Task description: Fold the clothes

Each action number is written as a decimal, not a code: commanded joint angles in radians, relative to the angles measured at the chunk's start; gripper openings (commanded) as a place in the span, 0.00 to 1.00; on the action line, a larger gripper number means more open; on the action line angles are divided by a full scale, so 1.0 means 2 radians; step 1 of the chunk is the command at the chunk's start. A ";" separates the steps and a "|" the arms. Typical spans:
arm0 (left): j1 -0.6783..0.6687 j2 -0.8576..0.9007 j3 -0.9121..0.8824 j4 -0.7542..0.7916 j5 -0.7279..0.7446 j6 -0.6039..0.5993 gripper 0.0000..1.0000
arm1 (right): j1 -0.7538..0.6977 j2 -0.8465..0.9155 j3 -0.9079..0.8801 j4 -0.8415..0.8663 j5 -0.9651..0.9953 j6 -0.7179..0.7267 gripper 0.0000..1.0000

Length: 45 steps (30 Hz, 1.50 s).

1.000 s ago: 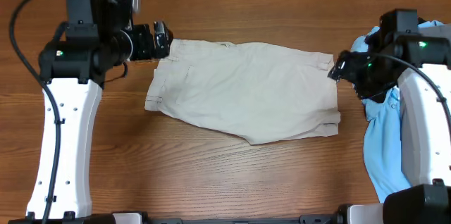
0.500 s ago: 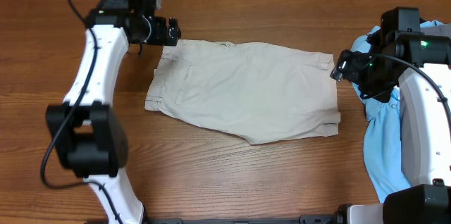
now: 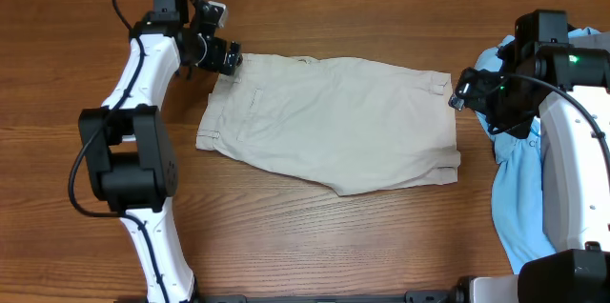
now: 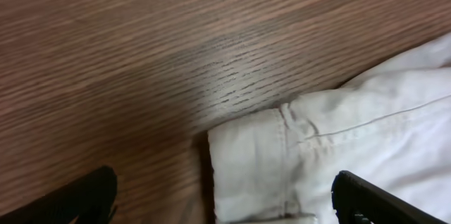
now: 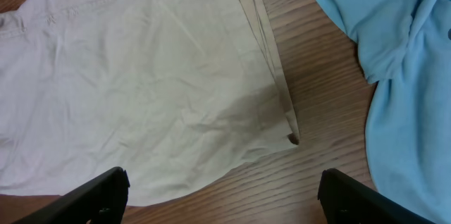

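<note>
Shorts (image 3: 334, 122) lying flat, long axis left-right across table (image 3: 315, 246)

I've swung the left arm (image 3: 143, 70) in from the frame's left edge, elbow now lower centre-left; the left gripper (image 3: 231, 58) angles onto the shorts (image 3: 334, 122) corner from the upper left.

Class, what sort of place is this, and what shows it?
Likely a robotics lab bench for folding clothes: left arm and right arm flank a wooden table, khaki shorts spread flat beside a light blue T-shirt.
</note>
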 commanded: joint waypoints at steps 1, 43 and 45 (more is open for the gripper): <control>0.001 0.028 0.014 0.007 0.012 0.023 1.00 | -0.002 -0.002 -0.001 0.002 0.006 -0.003 0.91; -0.015 -0.019 0.039 -0.069 0.073 -0.049 0.04 | -0.002 0.084 -0.001 0.127 -0.037 -0.074 0.88; -0.015 -0.019 0.039 -0.069 0.073 -0.049 0.04 | -0.004 0.091 -0.001 0.142 -0.032 -0.082 0.77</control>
